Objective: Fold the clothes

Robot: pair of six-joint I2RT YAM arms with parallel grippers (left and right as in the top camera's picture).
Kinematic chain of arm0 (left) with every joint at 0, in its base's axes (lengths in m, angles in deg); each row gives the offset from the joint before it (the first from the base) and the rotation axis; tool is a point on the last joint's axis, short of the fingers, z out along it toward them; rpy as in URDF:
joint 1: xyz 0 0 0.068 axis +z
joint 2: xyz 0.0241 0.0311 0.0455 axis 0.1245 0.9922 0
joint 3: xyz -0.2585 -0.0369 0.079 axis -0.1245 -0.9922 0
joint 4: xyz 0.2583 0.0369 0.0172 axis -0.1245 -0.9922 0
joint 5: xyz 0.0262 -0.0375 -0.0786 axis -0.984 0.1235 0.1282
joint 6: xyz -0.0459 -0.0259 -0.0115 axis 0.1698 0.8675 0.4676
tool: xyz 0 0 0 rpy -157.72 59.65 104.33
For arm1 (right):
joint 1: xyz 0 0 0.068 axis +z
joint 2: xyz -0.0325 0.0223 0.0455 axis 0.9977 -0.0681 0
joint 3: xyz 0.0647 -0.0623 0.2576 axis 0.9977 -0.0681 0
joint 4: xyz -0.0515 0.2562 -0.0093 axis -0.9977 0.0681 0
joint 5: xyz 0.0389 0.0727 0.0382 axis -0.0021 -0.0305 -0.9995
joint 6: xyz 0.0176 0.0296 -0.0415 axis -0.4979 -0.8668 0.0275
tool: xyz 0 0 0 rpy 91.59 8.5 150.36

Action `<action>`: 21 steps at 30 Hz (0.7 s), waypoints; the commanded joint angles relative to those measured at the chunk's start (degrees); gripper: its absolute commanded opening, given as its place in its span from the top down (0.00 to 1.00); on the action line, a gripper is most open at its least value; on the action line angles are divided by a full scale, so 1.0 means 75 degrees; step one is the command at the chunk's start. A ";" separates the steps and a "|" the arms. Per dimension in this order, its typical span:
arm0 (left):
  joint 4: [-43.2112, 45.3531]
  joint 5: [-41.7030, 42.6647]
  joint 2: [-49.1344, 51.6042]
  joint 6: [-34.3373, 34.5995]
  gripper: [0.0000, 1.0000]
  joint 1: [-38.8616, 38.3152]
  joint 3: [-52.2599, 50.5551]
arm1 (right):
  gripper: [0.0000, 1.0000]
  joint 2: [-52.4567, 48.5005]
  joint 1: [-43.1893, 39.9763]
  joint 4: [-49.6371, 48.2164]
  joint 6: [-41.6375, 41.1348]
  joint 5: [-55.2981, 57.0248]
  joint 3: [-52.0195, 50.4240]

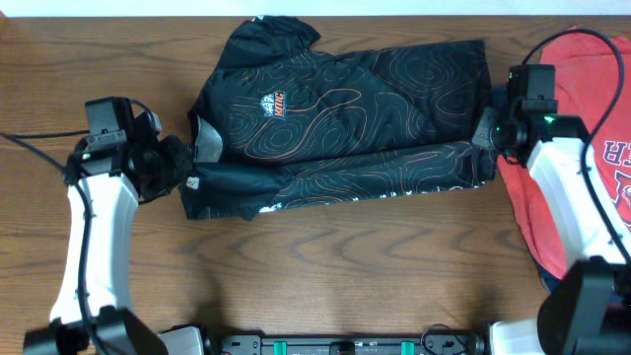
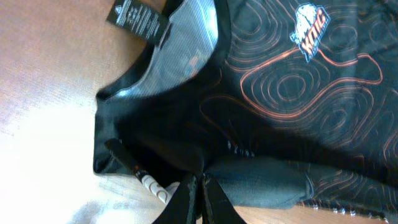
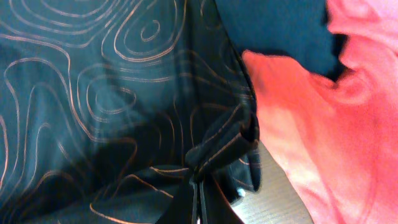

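The clothes, a black shirt [image 1: 345, 108] with orange contour lines, lie spread across the table's far half, collar to the left and hem to the right. The near edge is folded over as a long strip. My left gripper [image 1: 177, 163] is at the collar end. In the left wrist view it [image 2: 200, 177] is shut, with a fold of the black fabric [image 2: 298, 93] pinched at the tips. My right gripper [image 1: 485, 133] is at the hem end. In the right wrist view it [image 3: 198, 177] is shut on a bunched corner of the shirt [image 3: 93, 93].
A red garment [image 1: 582, 148] with white lettering lies at the right edge under the right arm, and shows in the right wrist view [image 3: 323, 124] beside a dark blue cloth [image 3: 273, 31]. The shirt's neck label [image 2: 138, 18] sticks out by the collar. Bare wood [image 1: 345, 266] fills the front.
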 commanded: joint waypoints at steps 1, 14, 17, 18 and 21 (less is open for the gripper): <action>0.0414 0.0119 0.0560 0.0122 0.94 -0.0050 -0.0029 | 0.99 -0.0417 -0.0020 -0.0405 0.0119 0.0038 -0.0035; 0.2264 0.0589 0.2008 0.0125 0.94 -0.0391 -0.0026 | 0.99 -0.1888 -0.0023 -0.2259 0.0114 0.0035 -0.0035; 0.2614 0.0501 0.2005 0.0125 0.94 -0.0391 -0.0026 | 0.99 -0.1967 -0.0029 -0.2492 0.0111 0.0041 -0.0035; 0.2736 0.0501 0.2005 0.0125 0.94 -0.0391 -0.0026 | 0.99 -0.1967 -0.0032 -0.2576 0.0108 0.0038 -0.0035; 0.2981 0.0504 0.2005 0.0233 0.94 -0.0396 -0.0026 | 0.99 -0.1967 -0.0038 -0.2702 0.0070 0.0152 -0.0035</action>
